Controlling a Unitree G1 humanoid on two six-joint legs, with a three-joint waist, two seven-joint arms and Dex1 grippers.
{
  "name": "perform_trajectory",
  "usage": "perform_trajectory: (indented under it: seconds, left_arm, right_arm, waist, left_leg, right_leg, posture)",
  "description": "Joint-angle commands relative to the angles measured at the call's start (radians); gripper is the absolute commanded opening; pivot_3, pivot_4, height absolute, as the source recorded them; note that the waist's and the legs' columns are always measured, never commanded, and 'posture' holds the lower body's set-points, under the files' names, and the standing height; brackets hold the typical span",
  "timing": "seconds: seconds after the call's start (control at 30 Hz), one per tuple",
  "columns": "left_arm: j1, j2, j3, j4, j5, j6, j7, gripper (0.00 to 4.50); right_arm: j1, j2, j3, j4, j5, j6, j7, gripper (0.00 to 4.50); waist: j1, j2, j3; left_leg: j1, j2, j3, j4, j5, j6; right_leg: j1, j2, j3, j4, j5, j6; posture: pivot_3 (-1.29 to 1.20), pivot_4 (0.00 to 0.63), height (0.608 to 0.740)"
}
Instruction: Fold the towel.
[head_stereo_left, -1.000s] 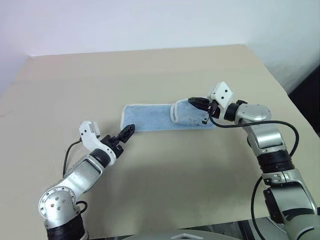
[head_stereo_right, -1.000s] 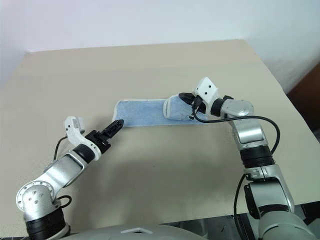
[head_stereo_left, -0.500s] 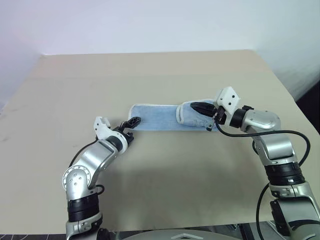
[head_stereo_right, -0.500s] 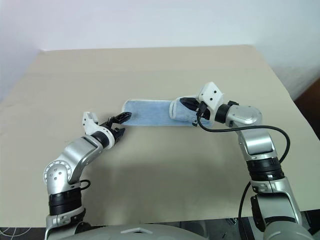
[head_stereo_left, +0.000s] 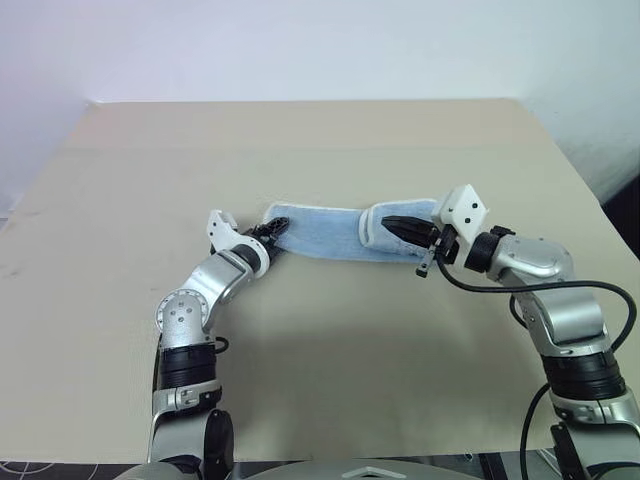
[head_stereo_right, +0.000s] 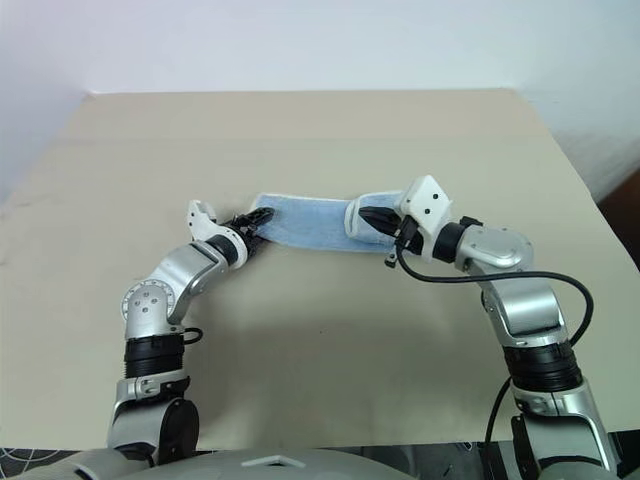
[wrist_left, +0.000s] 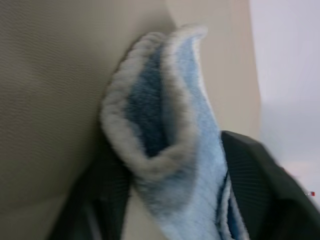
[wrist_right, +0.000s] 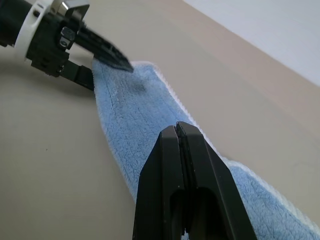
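The light-blue towel (head_stereo_left: 320, 232) with its cream border lies as a long strip across the middle of the beige table. Its right end is folded back over itself and lies flat, and my right gripper (head_stereo_left: 392, 224) is shut and empty above that flap. My left gripper (head_stereo_left: 272, 232) is at the towel's left end. In the left wrist view that end of the towel (wrist_left: 170, 150) is bunched between the two black fingers (wrist_left: 255, 175), which are closing on it from both sides. The right wrist view looks along the shut right gripper (wrist_right: 176, 127) down the strip to the left gripper (wrist_right: 100, 67).
The beige table (head_stereo_left: 330, 400) is bare apart from the towel. Its far edge meets a pale wall, and its right edge drops off beyond my right arm.
My left gripper has moved forward to the towel's left end and is closing its fingers around it. My right gripper has drawn back a little without the folded flap. The camera view has shifted.
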Motion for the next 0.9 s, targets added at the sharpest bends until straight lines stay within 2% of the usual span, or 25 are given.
perform_trajectory:
  seconds: [0.03,0.17,0.27,0.33,0.43,0.6,0.67,0.77,0.9]
  left_arm:
    - [-0.031,0.004,0.020,0.002,0.014,-0.007,-0.030,1.39]
    - [-0.037,-0.001,0.031,-0.003,0.023,-0.005,-0.043,0.04]
    - [-0.036,-0.004,0.041,-0.011,0.022,-0.009,-0.048,0.04]
    - [-0.039,0.036,0.074,-0.030,0.029,-0.024,-0.077,0.04]
    - [-0.055,0.119,0.129,-0.031,0.042,-0.043,-0.114,0.04]
    - [-0.102,0.330,0.203,0.009,0.098,-0.037,-0.227,0.04]
    - [-0.117,0.387,0.184,0.006,0.134,-0.017,-0.286,0.04]
    - [-0.146,0.394,0.089,-0.041,0.193,0.022,-0.359,0.04]
    - [-0.197,0.364,-0.142,-0.139,0.322,0.098,-0.483,0.04]
  right_arm:
    - [0.008,-0.016,-0.032,-0.039,0.012,-0.002,-0.011,0.00]
    - [0.013,-0.011,-0.030,-0.030,0.008,-0.007,-0.018,0.00]
    - [0.016,-0.010,-0.028,-0.021,0.005,-0.015,-0.021,0.00]
    - [0.021,-0.010,-0.029,-0.012,0.001,-0.020,-0.025,0.00]
    - [0.031,-0.015,-0.034,-0.001,-0.004,-0.028,-0.027,0.00]
    - [0.045,-0.021,-0.042,0.027,-0.015,-0.050,-0.029,0.00]
    - [0.048,-0.023,-0.042,0.037,-0.018,-0.057,-0.030,0.00]
    - [0.048,-0.021,-0.039,0.051,-0.026,-0.067,-0.035,0.00]
    - [0.053,-0.015,-0.040,0.051,-0.034,-0.071,-0.048,0.00]
  waist:
    - [-0.003,0.000,0.000]
    - [-0.004,-0.001,0.001]
    - [-0.004,-0.001,0.001]
    - [-0.005,-0.001,0.001]
    - [-0.009,-0.001,0.001]
    - [-0.007,-0.001,0.001]
    - [-0.004,-0.001,0.001]
    - [0.001,-0.001,0.001]
    - [0.000,-0.002,0.001]
  left_leg:
    - [-0.001,0.000,0.000,0.000,0.000,0.000]
    - [-0.002,0.000,0.000,-0.002,0.000,0.000]
    - [-0.002,0.000,0.000,-0.002,0.000,0.000]
    - [-0.003,0.000,0.000,-0.002,0.000,0.000]
    - [-0.004,0.001,0.000,-0.002,0.000,0.000]
    - [-0.008,0.001,0.000,-0.003,0.001,-0.001]
    - [-0.010,0.001,0.001,-0.002,0.001,0.000]
    - [-0.011,-0.001,0.000,-0.002,0.002,0.001]
    - [-0.014,-0.003,0.000,-0.001,0.004,-0.002]
  right_leg:
    - [-0.001,0.000,0.000,0.000,0.000,0.000]
    - [-0.003,0.000,0.000,0.000,0.000,0.000]
    - [-0.003,0.000,0.000,0.000,0.000,0.000]
    - [-0.003,0.000,0.000,0.000,0.000,0.000]
    - [-0.005,0.001,0.000,0.000,0.000,0.000]
    - [-0.010,0.002,0.000,0.002,0.000,0.000]
    - [-0.012,0.002,0.001,0.002,0.000,0.000]
    - [-0.012,0.000,0.000,0.001,0.001,0.002]
    - [-0.013,-0.002,0.000,0.001,0.002,0.002]
  posture:
    - [0.00,0.150,0.728]
    - [0.00,0.150,0.728]
    - [0.00,0.150,0.728]
    - [0.00,0.150,0.728]
    - [0.00,0.150,0.728]
    - [0.00,0.150,0.728]
    - [0.00,0.150,0.728]
    - [0.00,0.150,0.728]
    - [0.00,0.150,0.728]
